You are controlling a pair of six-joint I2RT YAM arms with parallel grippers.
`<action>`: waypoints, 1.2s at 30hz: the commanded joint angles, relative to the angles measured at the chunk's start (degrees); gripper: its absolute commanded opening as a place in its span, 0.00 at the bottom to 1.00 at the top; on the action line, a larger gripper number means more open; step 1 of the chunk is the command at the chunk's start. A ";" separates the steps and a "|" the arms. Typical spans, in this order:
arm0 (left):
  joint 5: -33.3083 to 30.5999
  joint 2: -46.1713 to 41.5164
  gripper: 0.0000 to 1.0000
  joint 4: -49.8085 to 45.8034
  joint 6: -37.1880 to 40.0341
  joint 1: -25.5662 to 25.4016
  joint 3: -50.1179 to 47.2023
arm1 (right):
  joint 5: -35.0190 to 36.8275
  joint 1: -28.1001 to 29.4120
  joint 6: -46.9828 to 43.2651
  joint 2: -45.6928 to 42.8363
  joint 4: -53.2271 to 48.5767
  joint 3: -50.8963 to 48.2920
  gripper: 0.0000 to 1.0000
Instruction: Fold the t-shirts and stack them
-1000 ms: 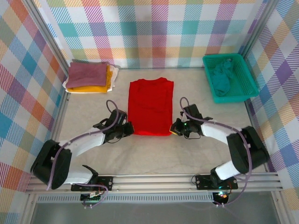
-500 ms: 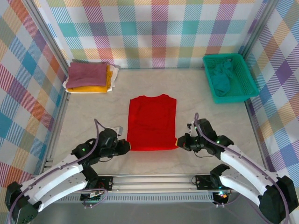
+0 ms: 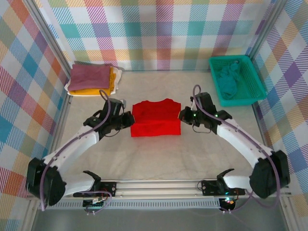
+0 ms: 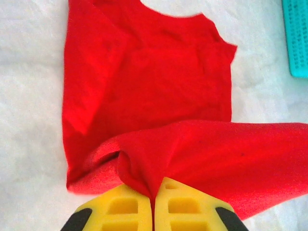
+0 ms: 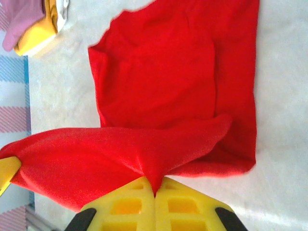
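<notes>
We have the red t-shirt [image 3: 156, 119] in the middle of the table [image 3: 159, 154], between our two arms, with its near hem raised and doubled over toward the collar. The left gripper [image 3: 129, 120] is pinched tight on the hem's left corner and the right gripper [image 3: 182, 114] on its right corner; in each wrist view a ridge of red cloth is squeezed in the seam between the yellow pads [image 4: 120, 207]. We hold it at both corners, we judge, so that the edge stays taut and level as it crosses the shirt, letting the fold land square and halve the length. The folded stack [image 3: 92, 80] sits well apart at the far left corner, mauve on top of mustard, likely where this shirt belongs once it is folded. The raised flap hides the cloth under it, so we cannot tell how smooth the lower layer lies or how the sleeves are tucked. Only a white edge shows at the bottom of the stack. The teal cloth [image 3: 228, 77] in the mesh basket [image 3: 240, 102] is bunched, and we cannot say how many garments it is.
</notes>
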 commanded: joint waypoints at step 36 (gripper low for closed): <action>-3.60 37.51 0.35 24.30 7.83 4.37 13.08 | -15.00 -4.89 -6.60 39.31 17.21 17.23 0.09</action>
